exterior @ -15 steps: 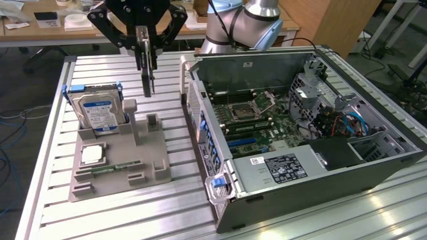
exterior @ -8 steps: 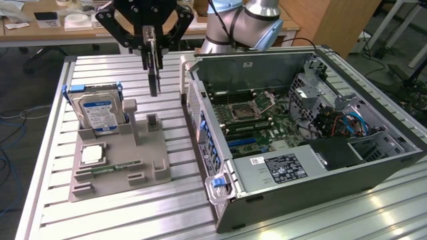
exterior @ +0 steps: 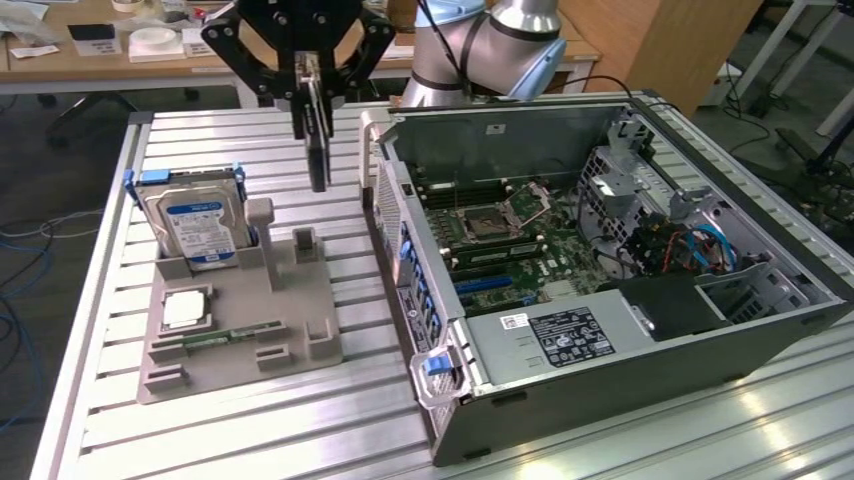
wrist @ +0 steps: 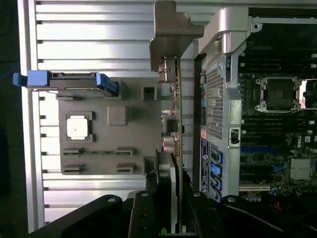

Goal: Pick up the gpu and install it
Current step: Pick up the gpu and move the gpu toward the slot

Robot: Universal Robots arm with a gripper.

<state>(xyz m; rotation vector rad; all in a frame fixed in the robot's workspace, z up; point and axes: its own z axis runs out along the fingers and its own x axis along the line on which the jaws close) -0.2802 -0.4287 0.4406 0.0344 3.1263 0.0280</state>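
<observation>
The gpu [exterior: 320, 150] is up in the air, hanging straight down from the gripper [exterior: 310, 92]. In the exterior view it's turned edge-on, so it reads as a narrow dark strip with its long axis vertical. In the wrist view, its silvery bracket [wrist: 171, 29] with the bent tab sits at the end away from the fingers, and the card's thin edge runs roughly parallel to the back panel of the PC case [exterior: 801, 318]. I can't really tell from the exterior view which end the bracket is on.

The black fingers are pinched together on the card's upper part, with the card sandwiched between them, so a firm hold and no open gap.

Location-wise, the card hovers over the far end of the grey parts holder [exterior: 307, 330], touching nothing below. It's between the upright hard drive [exterior: 198, 225] and the open case, just beside the case's rear wall on the exterior view's left. It's not in the motherboard [exterior: 507, 250] yet. A CPU [exterior: 184, 310] and memory stick [exterior: 234, 337] lie in the holder.
</observation>
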